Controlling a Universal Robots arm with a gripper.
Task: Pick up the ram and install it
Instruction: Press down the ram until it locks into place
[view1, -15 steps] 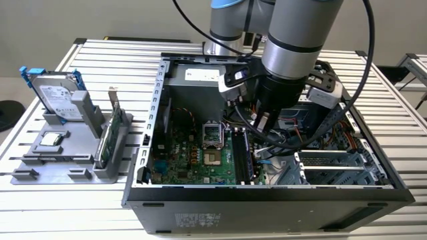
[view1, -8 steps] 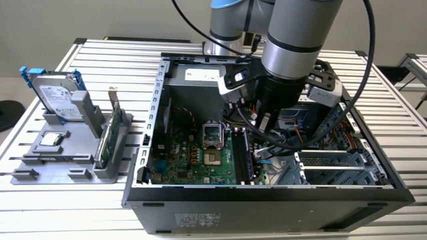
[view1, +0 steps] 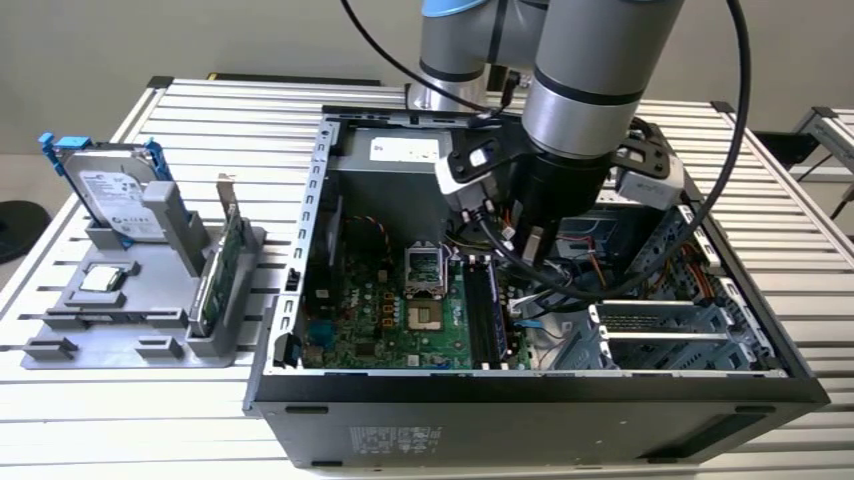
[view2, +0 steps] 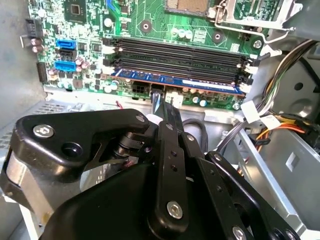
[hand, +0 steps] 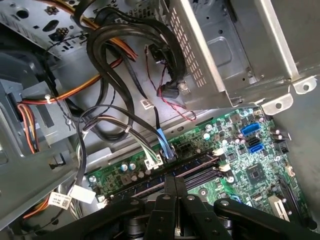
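The ram (view2: 200, 83), a long thin blue stick, sits in the memory slot closest to my gripper, beside the other black slots (view2: 175, 52) on the green motherboard. In the second wrist view my gripper (view2: 156, 95) is shut, its two black fingers pressed together with the tips at the ram's near edge, about a third of the way along it. The first wrist view has the shut gripper (hand: 175, 181) right over the slots (hand: 192, 167). From the exterior view, the gripper (view1: 523, 262) reaches down into the open computer case, beside the slots (view1: 486, 300).
Cable bundles (hand: 115, 75) hang close to the arm inside the case. A metal drive cage (view1: 667, 335) fills the case's side toward the exterior view's right. Outside the case, a grey holder (view1: 134, 340) carries a hard drive (view1: 118, 190) and a green card (view1: 230, 262).
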